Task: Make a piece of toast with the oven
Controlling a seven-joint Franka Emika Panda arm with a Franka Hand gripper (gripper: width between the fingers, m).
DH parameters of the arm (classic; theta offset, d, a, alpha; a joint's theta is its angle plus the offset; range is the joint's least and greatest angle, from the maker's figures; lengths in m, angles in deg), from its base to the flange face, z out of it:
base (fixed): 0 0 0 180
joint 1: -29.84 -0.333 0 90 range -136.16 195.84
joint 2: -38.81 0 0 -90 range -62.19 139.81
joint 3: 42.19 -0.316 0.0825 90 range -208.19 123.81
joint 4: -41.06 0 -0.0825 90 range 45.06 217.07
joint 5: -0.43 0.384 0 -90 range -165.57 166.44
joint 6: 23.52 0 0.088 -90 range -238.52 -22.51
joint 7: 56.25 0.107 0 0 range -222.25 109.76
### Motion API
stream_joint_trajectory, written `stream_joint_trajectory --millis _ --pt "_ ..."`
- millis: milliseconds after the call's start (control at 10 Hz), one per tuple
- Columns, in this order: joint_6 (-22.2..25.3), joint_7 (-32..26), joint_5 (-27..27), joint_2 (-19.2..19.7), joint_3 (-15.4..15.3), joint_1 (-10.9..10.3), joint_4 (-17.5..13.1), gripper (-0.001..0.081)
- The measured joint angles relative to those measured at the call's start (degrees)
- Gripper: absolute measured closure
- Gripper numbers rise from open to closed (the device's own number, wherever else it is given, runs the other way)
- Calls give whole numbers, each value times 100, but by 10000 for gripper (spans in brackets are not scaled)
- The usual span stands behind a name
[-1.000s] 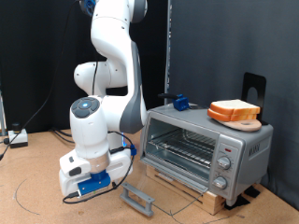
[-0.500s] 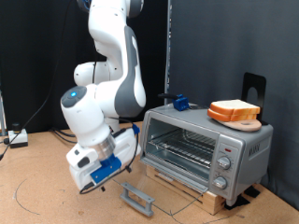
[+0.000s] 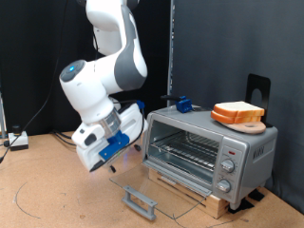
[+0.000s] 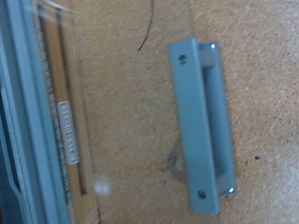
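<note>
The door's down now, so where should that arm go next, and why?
Probably lift toward the piece of toast on top of the oven: the glass door lies open, the rack looks empty, and the tool hangs clear of the handle.

I see the oven standing at the exterior view's right on a wooden base, its glass door folded flat open, grey handle at the front edge near the floor. The wire rack inside sits bare. On the oven's roof lie two stacked slices, the piece of toast uppermost. My arm hangs left of the oven, the gripper tilted above the open door, touching nothing.
</note>
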Motion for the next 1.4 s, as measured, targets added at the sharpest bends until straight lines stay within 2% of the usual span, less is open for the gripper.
stream_joint_trajectory --millis 100,200,500,600,900,1000,1200,1400 --pt "105 99 -121 -170 -4 0 66 -1" --pt "90 97 -110 -153 -3 0 65 -1" --pt "374 -1021 442 -342 -175 -89 -15 -1" --pt "591 -1349 599 -468 -223 -121 -38 -1" --pt "1942 -1851 946 -769 -275 -153 -263 -1" --pt "2219 -1938 1003 -881 -309 -165 -302 -1" --pt "2534 -1959 1006 -1168 -410 -203 -327 -1" --pt "2559 -1953 991 -1274 -449 -202 -302 -1"
